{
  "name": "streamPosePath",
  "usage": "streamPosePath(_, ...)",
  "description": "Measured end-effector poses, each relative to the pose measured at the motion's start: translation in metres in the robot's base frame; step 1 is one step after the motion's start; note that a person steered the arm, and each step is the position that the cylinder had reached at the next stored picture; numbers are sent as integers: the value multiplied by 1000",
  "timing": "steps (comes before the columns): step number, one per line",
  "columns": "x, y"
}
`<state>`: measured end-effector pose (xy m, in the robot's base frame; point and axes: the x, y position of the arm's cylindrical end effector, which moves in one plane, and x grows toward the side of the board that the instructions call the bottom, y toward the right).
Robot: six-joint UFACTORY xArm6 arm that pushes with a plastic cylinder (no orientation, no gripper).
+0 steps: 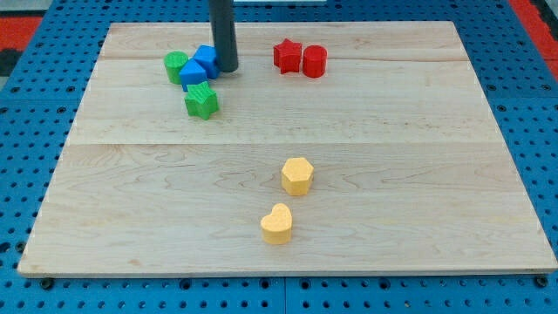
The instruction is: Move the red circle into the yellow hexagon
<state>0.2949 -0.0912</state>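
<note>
yellow x2: yellow heart (277, 224) nearest, yellow hexagon (297, 175) just at its 1 o'clock | green x2: green star (201, 101), green circle (176, 65) | blue x2: blue blocks (201, 66) touching | red x2: red circle (314, 61) far side, touching red star (287, 55) at its 9 | my tip (227, 69) at blue's 3 o'clock, no fingers, bare rod | board (418, 174) between circle and hexagon unobstructed

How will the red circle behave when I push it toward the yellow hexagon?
The red circle looks squat and flat-based, so it will probably slide, not tip. Its round side may slip off my tip. It touches the red star, which may get nudged.
</note>
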Motion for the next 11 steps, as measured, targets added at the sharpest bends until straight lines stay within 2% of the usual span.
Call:
streamPosePath(2,-30,-24)
streamPosePath(3,-71,-15)
streamPosePath(4,-79,16)
streamPosePath(5,-70,98)
streamPosePath(7,-6,196)
streamPosePath(8,25,184)
streamPosePath(9,38,139)
streamPosePath(10,23,139)
streamPosePath(11,70,107)
